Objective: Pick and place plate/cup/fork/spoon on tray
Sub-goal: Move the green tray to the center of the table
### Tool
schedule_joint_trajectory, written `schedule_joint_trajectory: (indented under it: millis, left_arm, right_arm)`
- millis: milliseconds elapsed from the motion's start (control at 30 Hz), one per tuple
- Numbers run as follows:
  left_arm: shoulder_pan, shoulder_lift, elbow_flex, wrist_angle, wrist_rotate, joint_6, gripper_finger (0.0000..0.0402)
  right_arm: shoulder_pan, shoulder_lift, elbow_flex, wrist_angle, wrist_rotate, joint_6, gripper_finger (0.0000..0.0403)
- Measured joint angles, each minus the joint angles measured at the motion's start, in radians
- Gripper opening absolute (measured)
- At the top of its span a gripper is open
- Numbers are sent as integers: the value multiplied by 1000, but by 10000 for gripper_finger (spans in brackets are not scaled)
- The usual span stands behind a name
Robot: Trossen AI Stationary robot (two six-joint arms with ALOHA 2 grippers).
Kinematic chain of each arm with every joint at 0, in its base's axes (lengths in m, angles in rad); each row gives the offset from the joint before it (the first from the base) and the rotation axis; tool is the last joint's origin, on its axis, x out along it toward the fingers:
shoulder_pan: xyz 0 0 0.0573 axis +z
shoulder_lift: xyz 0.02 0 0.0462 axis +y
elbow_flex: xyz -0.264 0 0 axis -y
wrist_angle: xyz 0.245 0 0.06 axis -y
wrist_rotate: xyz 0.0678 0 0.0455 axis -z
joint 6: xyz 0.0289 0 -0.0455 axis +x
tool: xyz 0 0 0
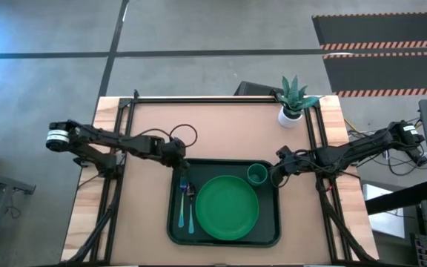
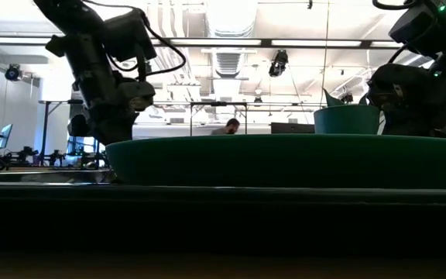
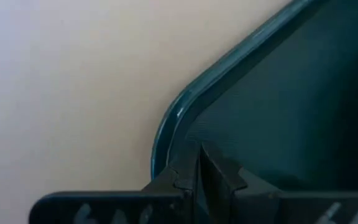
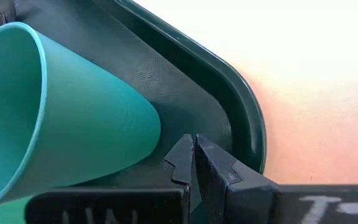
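Both pincers were pressed together and held nothing: your left gripper [image 1: 181,172] sat at the tray's [image 1: 224,241] far left corner, your right gripper [image 1: 276,176] beside the cup [image 1: 257,174]. Plate [image 1: 227,207], fork [image 1: 183,205] and spoon [image 1: 191,209] lay on the tray. Judge the cup light, stiff and slippery; take it across the rim.

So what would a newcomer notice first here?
The bright green plate in the middle of the dark tray, with the cup at its far right corner and the fork and spoon along its left side. Both tools are shut: left tool over the tray's far left corner, right tool beside the cup.
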Motion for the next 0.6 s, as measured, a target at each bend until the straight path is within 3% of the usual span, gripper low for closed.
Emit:
schedule_joint_trajectory:
  millis: [367, 600]
  left_arm:
    - [0, 60, -8, 7, -1, 0, 0]
    - [0, 74, -5, 39, -5, 0, 0]
  right_arm:
    - [0, 0, 0, -18, 9, -9, 9]
    - [0, 0, 2, -142, 12, 24, 8]
